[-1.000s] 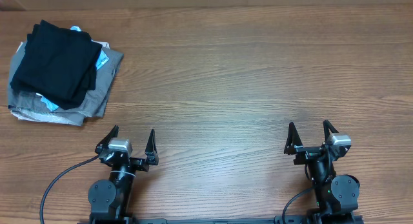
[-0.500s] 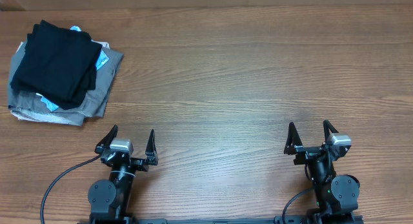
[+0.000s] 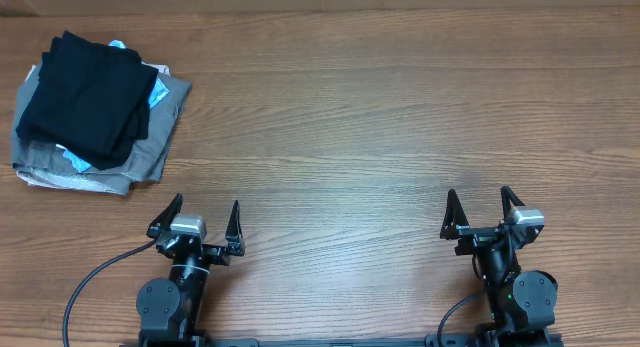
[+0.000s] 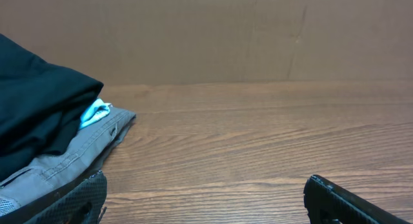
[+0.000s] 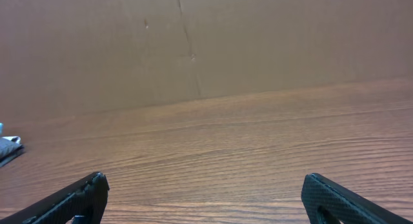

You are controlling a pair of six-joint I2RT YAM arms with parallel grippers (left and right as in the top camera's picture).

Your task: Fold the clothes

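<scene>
Two pincers, left gripper (image 3: 206, 209) and right gripper (image 3: 478, 199), stand spread wide, holding nothing. Well ahead and left of the left gripper, one black T-shirt (image 3: 90, 97) lies folded, plain and soft, atop one grey garment (image 3: 160, 137). One light-blue garment (image 3: 155, 95) between them is mostly hidden.

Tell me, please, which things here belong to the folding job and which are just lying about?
Job: black T-shirt, left gripper, right gripper, both open.
Lying about: grey garment, light-blue garment.
</scene>
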